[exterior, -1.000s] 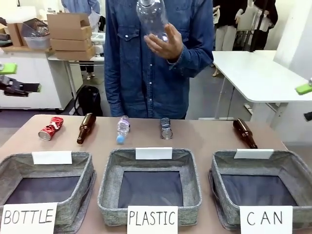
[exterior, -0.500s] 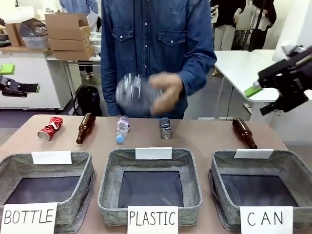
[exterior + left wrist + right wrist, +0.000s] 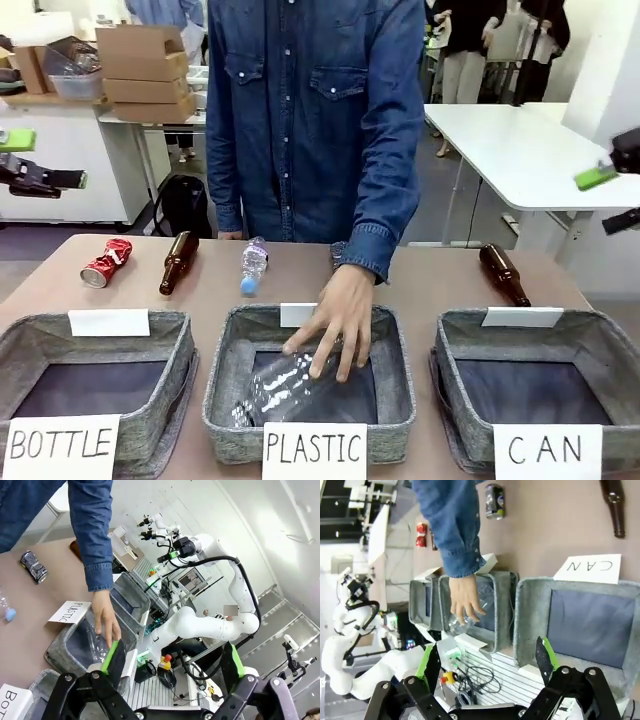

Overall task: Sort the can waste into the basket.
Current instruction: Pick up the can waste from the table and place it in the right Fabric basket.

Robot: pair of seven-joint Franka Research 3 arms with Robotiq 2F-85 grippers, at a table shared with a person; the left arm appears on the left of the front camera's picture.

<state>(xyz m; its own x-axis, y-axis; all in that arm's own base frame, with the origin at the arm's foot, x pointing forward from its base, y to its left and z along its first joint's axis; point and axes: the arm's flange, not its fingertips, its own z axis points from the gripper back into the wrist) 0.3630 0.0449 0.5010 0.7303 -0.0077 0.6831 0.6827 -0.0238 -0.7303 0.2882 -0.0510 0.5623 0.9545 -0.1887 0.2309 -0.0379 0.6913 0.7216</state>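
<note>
1. Right tool (image 3: 608, 198) hangs in the air at the right edge of the front view, up behind the CAN basket (image 3: 448, 352). Its fingers are spread wide, gripping nothing.
2. Left tool (image 3: 48, 160) is out past the left end of the bench (image 3: 420, 285), also up in the air. Same deal: pads far apart, nothing held.
3. Red can (image 3: 105, 262) lies on its side at the bench's far-left corner, behind the BOTTLE basket (image 3: 186, 345) and near a brown bottle (image 3: 177, 262). It sits lower than the left tool and off to that tool's right, well apart from it.
4. Silver can (image 3: 494, 501) lies on the far middle of the bench, behind the PLASTIC basket (image 3: 215, 380). In the front view the person's sleeve covers most of it. It's well apart from both tools. In the right wrist view it's way up top, far beyond the fingers.
5. The CAN basket stands at the near-right of the bench. Of the task's stuff it's the closest to the right tool, whose wrist view looks straight down on it, sign and all.
6. Both cans are on the bench, not in the CAN basket, with the whole row of baskets between them and the near edge.
7. The person's hand (image 3: 340, 320) is down in the PLASTIC basket, resting on a clear bottle (image 3: 285, 390).
</note>
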